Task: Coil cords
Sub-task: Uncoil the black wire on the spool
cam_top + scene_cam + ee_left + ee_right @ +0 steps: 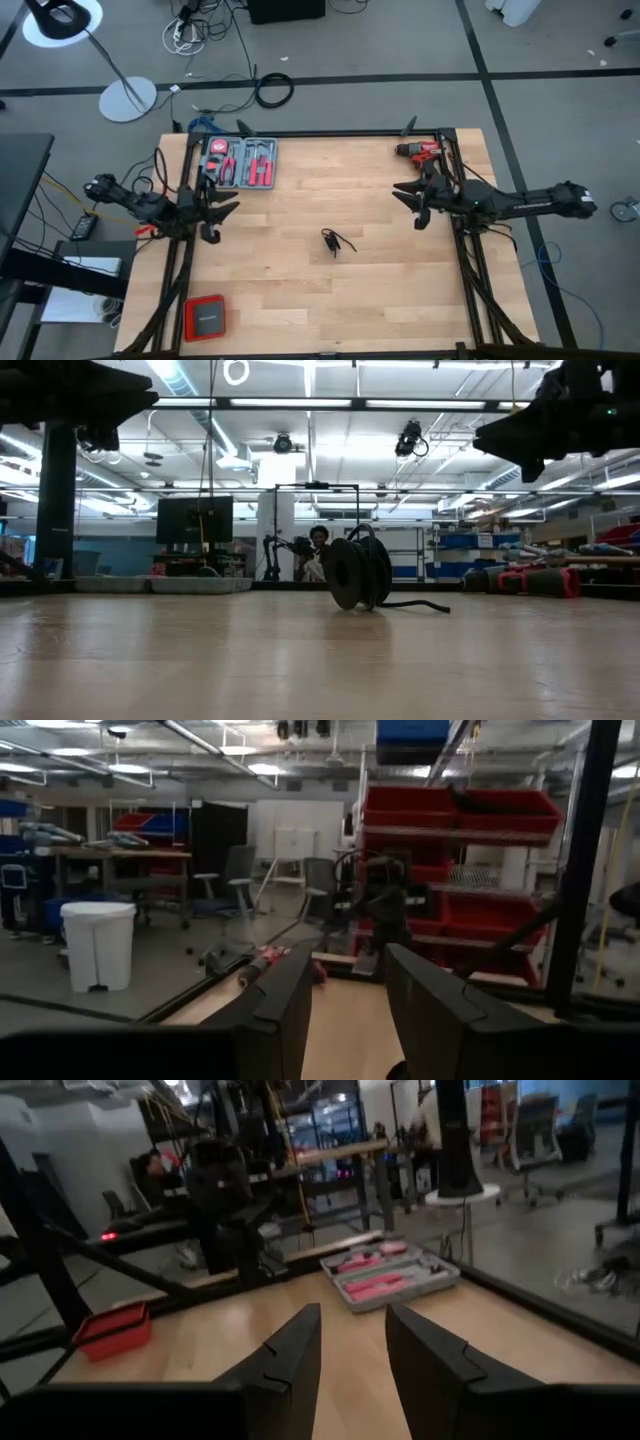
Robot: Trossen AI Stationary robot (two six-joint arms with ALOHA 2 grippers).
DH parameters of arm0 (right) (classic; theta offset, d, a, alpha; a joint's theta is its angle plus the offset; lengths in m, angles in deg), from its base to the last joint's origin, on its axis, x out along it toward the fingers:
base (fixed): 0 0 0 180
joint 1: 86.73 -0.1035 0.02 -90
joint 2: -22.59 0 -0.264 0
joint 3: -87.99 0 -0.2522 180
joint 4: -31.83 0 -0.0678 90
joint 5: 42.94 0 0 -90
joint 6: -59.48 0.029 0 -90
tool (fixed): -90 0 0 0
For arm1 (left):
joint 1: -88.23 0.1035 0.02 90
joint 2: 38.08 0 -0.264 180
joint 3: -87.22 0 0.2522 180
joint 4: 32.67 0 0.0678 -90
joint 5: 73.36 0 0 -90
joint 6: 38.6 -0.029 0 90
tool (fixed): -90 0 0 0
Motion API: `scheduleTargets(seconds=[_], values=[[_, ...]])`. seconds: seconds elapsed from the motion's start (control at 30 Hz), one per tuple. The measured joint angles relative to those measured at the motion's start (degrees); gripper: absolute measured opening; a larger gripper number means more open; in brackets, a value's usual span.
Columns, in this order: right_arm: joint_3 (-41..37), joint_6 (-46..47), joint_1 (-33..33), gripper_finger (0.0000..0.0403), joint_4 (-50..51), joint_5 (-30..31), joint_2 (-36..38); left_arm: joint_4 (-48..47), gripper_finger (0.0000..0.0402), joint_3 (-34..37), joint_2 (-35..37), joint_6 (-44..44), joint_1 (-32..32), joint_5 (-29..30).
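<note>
My thin black coiled cord [334, 241] is lying mid-table on the pale wooden tabletop [300, 290], bare wood all round. My left gripper [222, 211] and right gripper [404, 195] are hovering at opposite edges, parted, grasping nothing.

From above, we cannot make out the plug ends of the cord [333, 241], midway between the left gripper [222, 209] and the right gripper [406, 193]: it is too small. From table height we see the cord [362, 574] as a dark bundle, its turns not countable, and both arms are cut off by the top edge. The drill [424, 151] behind the right gripper is partly hidden by the frame. We see a person [317, 555] far behind the cord only as a small shape
</note>
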Motion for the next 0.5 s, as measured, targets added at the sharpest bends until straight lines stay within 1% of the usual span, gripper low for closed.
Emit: scheduleTargets(seconds=[0.23, 0.4, 0.5], values=[[5.1, 1.2, 0.3, 0.0116, 0.1, -1.8, -11.0, -1.9, 0.0131, -5.0, -9.4, 1.3, 0.0, 1.1], [10.0, 1.4, -0.5, 0.0116, 0.1, -5.4, -19.5, -1.9, 0.0131, -10.0, -18.6, 1.3, 0.0, 1.2], [12.7, 3.4, -1.1, 0.0116, 1.1, -6.9, -24.0, -1.8, 0.0131, -13.2, -24.3, 2.2, 0.0, 1.3]])
